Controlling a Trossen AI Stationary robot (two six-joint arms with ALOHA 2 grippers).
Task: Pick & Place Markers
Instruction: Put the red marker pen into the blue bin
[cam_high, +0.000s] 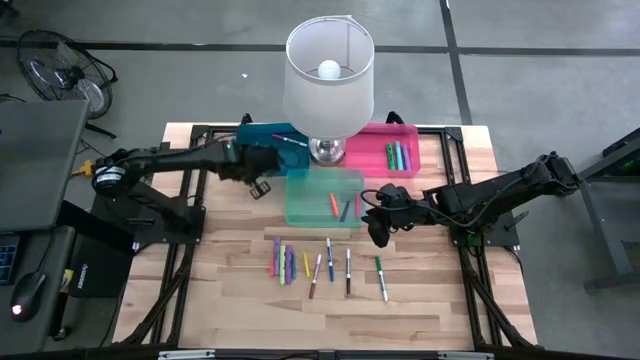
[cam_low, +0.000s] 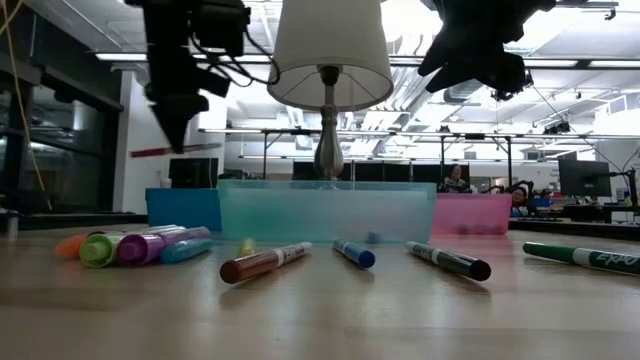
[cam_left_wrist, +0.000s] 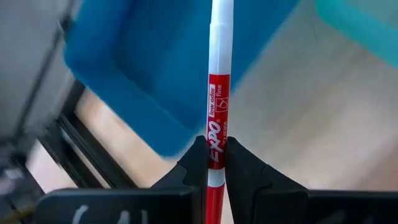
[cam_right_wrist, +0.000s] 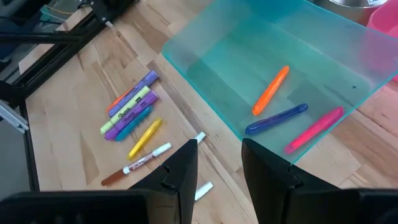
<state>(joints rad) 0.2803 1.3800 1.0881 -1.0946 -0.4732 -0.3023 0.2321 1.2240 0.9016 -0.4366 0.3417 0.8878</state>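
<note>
Overhead, table-level and two wrist views, sharing the teal bin

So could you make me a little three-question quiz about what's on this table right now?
1. True or false: the left gripper is clamped on a red marker.
2. Which markers lie in the teal bin? A) orange, blue, pink B) three green C) none
3. Fill in: the right gripper hangs open near the teal bin, holding ____.

Key: 1 true. 2 A: orange marker, blue marker, pink marker. 3 nothing.
</note>
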